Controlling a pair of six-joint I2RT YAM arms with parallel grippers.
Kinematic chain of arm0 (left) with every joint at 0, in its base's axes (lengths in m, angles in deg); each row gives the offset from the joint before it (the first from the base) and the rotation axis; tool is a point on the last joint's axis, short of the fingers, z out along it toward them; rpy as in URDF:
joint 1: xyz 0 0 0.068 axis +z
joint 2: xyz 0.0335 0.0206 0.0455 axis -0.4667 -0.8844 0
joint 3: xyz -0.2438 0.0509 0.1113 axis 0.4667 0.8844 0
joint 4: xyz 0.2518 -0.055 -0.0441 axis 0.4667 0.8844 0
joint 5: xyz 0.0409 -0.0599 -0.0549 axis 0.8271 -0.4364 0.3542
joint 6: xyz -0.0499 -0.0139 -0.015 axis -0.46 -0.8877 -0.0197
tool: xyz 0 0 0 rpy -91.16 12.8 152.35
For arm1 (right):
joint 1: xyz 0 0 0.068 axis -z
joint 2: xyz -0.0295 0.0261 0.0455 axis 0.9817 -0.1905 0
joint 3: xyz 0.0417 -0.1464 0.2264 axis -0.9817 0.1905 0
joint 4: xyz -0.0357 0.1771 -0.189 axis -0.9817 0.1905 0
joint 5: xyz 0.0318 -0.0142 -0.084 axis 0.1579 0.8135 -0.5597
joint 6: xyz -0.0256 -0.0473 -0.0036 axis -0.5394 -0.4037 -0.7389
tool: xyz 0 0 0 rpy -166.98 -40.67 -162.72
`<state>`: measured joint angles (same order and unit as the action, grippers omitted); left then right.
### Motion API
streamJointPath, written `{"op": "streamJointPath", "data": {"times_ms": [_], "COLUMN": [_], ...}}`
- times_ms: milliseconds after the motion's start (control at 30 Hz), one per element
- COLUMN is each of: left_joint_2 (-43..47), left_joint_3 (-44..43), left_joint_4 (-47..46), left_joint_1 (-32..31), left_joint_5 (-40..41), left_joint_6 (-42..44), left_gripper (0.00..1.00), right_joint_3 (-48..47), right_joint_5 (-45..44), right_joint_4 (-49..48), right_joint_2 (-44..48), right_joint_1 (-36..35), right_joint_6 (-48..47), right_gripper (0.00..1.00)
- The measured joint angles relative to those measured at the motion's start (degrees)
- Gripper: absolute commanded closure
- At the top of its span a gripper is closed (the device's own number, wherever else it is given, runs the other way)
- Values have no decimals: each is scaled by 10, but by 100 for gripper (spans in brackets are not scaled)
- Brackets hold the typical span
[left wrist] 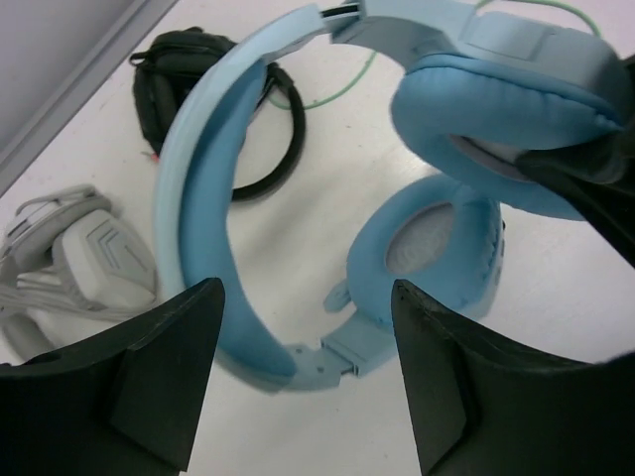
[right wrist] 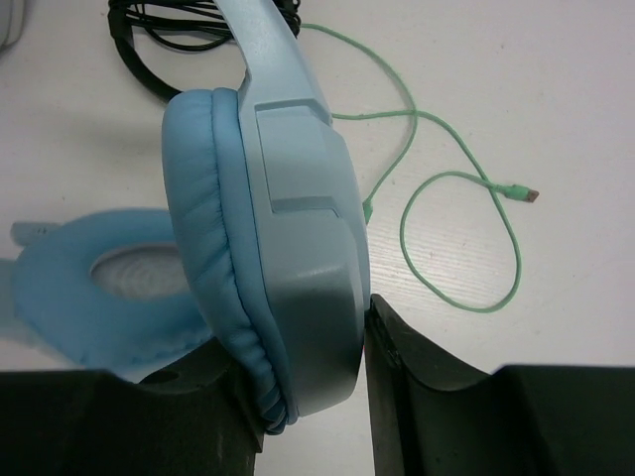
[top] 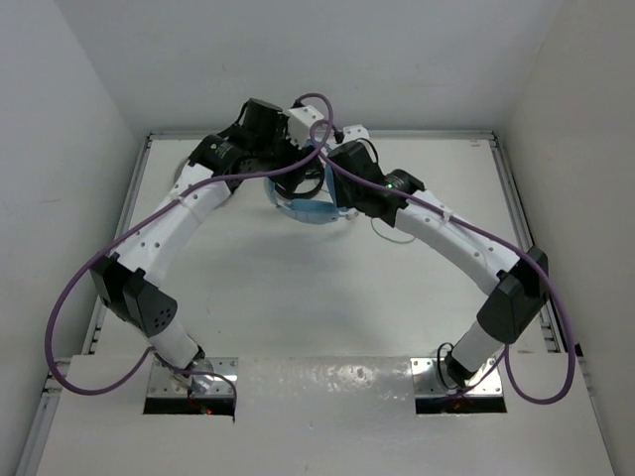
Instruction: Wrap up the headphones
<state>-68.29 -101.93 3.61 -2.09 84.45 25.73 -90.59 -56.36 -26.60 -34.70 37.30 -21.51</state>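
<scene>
Right claw (right wrist: 303, 357) on headphones (right wrist: 288, 198), table (right wrist: 566, 89) mid-rear

White table (top: 298, 297) bears grey headphones (left wrist: 89, 263), black headphones (left wrist: 179, 84), green cable (right wrist: 446, 176).

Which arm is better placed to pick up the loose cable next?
Right. The right gripper is shut on an ear cup of the headphones, while the left gripper is open and empty near the headband. The cable lies loose on the table nearer the right arm, so that arm can probably fetch it once it lets go.
</scene>
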Motion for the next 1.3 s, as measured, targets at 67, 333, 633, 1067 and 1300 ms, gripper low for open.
{"op": "streamJointPath", "data": {"times_ms": [67,333,633,1067,1300], "left_joint_2": [0,0,0,-8,-9], "left_joint_3": [-1,-19,2,86,55], "left_joint_4": [-2,1,-19,-49,-2], "left_joint_1": [0,-6,-11,-5,0], "left_joint_5": [26,66,165,147,136], "left_joint_6": [-2,-5,10,-9,10], "left_gripper": [34,27,23,100,100], "right_joint_3": [0,8,49,99,49], "right_joint_5": [-1,3,14,56,148], "right_joint_4": [3,-3,-1,-9,-32], "right_joint_2": [0,3,36,102,119], "right_joint_1": [0,1,0,-1,22], "right_joint_6": [0,14,26,4,-97], "right_gripper": [100,100,100,50,9]}}
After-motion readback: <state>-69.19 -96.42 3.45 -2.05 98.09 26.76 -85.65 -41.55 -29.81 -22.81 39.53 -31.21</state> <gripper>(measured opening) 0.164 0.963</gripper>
